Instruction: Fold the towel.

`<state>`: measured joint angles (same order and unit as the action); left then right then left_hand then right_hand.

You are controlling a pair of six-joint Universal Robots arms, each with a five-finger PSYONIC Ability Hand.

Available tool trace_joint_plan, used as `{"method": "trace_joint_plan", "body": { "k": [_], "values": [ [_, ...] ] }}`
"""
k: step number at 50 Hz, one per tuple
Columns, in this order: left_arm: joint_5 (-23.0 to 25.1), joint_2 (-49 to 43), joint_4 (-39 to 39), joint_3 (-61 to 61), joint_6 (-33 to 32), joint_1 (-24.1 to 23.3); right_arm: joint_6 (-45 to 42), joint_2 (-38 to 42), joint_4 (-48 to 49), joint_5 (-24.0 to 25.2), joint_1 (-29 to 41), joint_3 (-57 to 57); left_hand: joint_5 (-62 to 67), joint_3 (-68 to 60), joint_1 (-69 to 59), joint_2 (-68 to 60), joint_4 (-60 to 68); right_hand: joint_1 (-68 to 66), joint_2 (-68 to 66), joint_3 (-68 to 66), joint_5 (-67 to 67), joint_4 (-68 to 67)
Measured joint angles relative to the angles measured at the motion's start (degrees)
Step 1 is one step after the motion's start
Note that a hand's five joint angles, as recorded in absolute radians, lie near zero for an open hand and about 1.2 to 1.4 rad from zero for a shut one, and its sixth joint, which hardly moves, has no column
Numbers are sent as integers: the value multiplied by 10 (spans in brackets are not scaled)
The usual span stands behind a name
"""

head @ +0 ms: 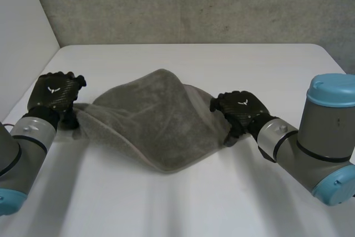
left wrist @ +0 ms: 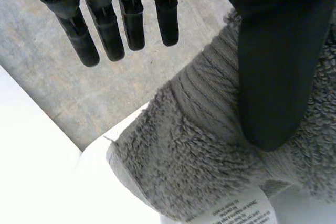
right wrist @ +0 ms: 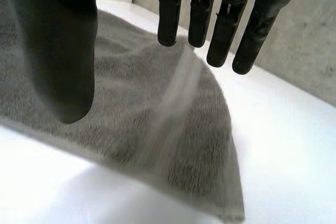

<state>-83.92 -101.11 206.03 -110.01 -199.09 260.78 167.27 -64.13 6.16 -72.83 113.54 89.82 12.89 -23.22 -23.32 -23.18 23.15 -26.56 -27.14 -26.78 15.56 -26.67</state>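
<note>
One white table (head: 183, 203) is carrying the grey towel (head: 161, 120), which is lying across its middle between the two hands, humped up and doubled over itself. You are not seeing the layers underneath. The left hand (head: 52, 95) is sitting at the towel's left end, its fingers (left wrist: 107, 30) reaching out straight and clear of the cloth while the thumb (left wrist: 273, 66) is lying on the ribbed edge. The right hand (head: 241, 109) is sitting at the right edge with its fingers (right wrist: 226, 30) straight, gripping nothing. A white label (left wrist: 236, 213) is peeking out below the left thumb — cut off, its print too small to read.
</note>
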Motion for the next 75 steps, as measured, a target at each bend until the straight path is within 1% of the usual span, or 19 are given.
{"method": "trace_joint_plan", "body": {
  "k": [4,12,21,25,32,38,52,75],
  "values": [
    [1,5,0,-15,-2,-2,-9,12,-6,16,-11,3,-34,35,34,35,-33,0,0,0,1,0],
    [2,32,-3,-49,-4,-6,-38,26,-1,40,-46,-5,-48,48,48,48,-47,0,0,0,7,0],
    [3,87,-2,-83,-4,-7,-135,70,-6,60,-74,-36,-49,49,49,50,-48,0,0,0,10,0],
    [9,100,-1,-88,-4,-7,-152,92,-8,63,-74,-48,-50,49,49,50,-49,0,0,0,10,0],
    [30,105,-1,-96,-5,-8,-157,121,-5,66,-71,-66,-49,49,49,50,-49,-4,-1,-3,22,-2],
    [42,104,-1,-102,-5,-9,-154,140,-1,65,-66,-87,-49,49,49,50,-49,-35,-21,-30,48,-30],
    [42,103,-1,-105,-5,-9,-153,169,0,63,-61,-129,-49,49,49,50,-49,-64,-50,-60,77,-59],
    [42,105,-1,-105,-5,-10,-150,185,21,60,-59,-145,-49,49,49,50,-49,-89,-73,-88,99,-88]
  ]
}}
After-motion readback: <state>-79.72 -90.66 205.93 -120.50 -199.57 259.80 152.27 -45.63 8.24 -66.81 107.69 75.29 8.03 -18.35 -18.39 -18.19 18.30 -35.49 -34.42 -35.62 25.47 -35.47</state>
